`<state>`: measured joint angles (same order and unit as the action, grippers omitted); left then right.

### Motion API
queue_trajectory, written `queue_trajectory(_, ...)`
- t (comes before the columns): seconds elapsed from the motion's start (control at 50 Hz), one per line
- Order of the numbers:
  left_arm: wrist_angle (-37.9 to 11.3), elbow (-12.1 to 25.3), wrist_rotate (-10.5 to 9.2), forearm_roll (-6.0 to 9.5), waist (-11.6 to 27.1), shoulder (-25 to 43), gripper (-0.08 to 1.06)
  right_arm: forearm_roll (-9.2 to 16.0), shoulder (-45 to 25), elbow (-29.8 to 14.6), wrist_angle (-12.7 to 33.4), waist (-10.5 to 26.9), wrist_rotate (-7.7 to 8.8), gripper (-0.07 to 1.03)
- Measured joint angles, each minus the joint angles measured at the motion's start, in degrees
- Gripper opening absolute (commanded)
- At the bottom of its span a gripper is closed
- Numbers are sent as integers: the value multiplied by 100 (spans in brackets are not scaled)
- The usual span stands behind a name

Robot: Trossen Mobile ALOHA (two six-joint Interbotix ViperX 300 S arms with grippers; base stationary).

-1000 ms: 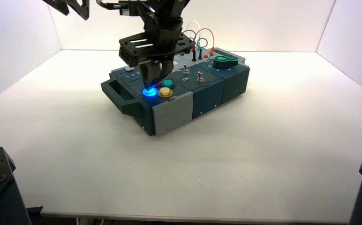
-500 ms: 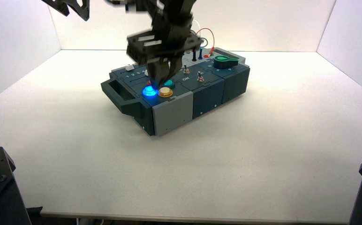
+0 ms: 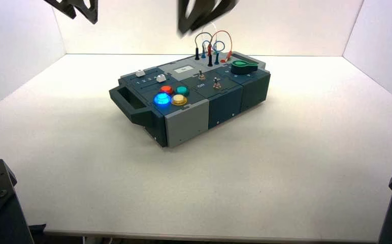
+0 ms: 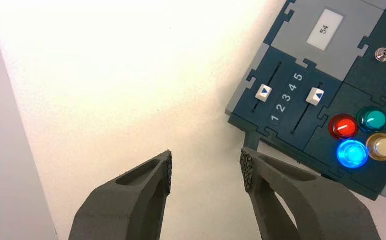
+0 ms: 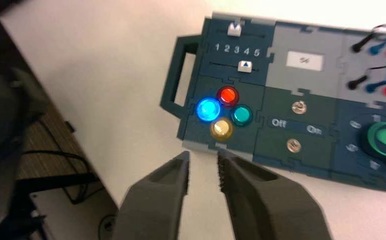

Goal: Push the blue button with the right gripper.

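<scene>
blue button (image 3: 162, 99), lit at the box's near left corner, probably light and springy, best pressed at its cap's centre by the right gripper (image 5: 203, 162), apart above the box, part-open, holding nothing.

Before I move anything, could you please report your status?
Right gripper open, above box. Blue button lit, uncovered. Left gripper open, parked beyond box's left end.

You've got 1 2 3 4 5 running between the two white sliders (image 4: 263, 93) on the box (image 5: 231, 135), and there's 54 on the pale display (image 4: 325, 29)! And look, Off and On on the dark label strip (image 5: 296, 126) between the metal switches (image 5: 299, 107)!
</scene>
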<state>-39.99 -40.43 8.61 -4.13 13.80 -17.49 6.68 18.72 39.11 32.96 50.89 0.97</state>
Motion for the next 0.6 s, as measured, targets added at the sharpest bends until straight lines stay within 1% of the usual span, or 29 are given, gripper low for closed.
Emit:
queue_trajectory(0.02, -9, 0, 0, 0, 18, 9, 71, 0, 255, 105, 70, 0, -9, 57)
queue_trajectory(0.04, 0, 0, -9, 0, 26, 18, 71, 0, 308, 123, 79, 0, -9, 62)
queue_trajectory(0.06, 0, 9, 0, 0, 26, 26, 71, 0, 413, 167, 114, -9, -18, 64)
queue_trajectory(0.08, 0, 0, 0, 9, 26, 44, 71, 0, 677, 272, 185, -18, -44, 68)
queue_trajectory(0.12, 0, 0, -9, 9, 35, 70, 71, 0, 853, 352, 246, -18, -53, 72)
queue_trajectory(0.14, 0, 0, 0, 9, 35, 88, 71, 0, 1063, 457, 316, -44, -62, 73)
queue_trajectory(0.18, 0, 0, -9, 9, 35, 97, 71, 0, 1195, 519, 378, -53, -62, 73)
queue_trajectory(0.2, 0, 0, 0, 9, 53, 114, 71, 0, 1406, 650, 483, -97, -62, 73)
queue_trajectory(0.26, 0, 0, 0, 0, 88, 123, 71, 0, 1731, 853, 598, -193, -62, 73)
queue_trajectory(0.28, 0, 0, 0, 9, 88, 123, 71, 0, 1767, 870, 606, -211, -62, 73)
queue_trajectory(0.36, 0, 0, 0, 9, 141, 132, 71, 0, 2224, 1213, 694, -404, -62, 73)
queue_trajectory(0.38, 0, 0, 0, 9, 141, 132, 71, 0, 2224, 1213, 694, -404, -62, 73)
queue_trajectory(0.46, 0, 0, 0, 9, 158, 149, 71, -9, 2681, 1547, 721, -677, -62, 73)
queue_trajectory(0.48, 0, 0, 0, 9, 158, 141, 71, -9, 2681, 1547, 721, -677, -62, 73)
queue_trajectory(0.52, 0, 0, 0, 9, 167, 141, 71, -9, 2962, 1731, 738, -905, -62, 73)
queue_trajectory(0.6, 0, 0, 0, 9, 176, 149, 71, -9, 3111, 1819, 765, -1055, -62, 73)
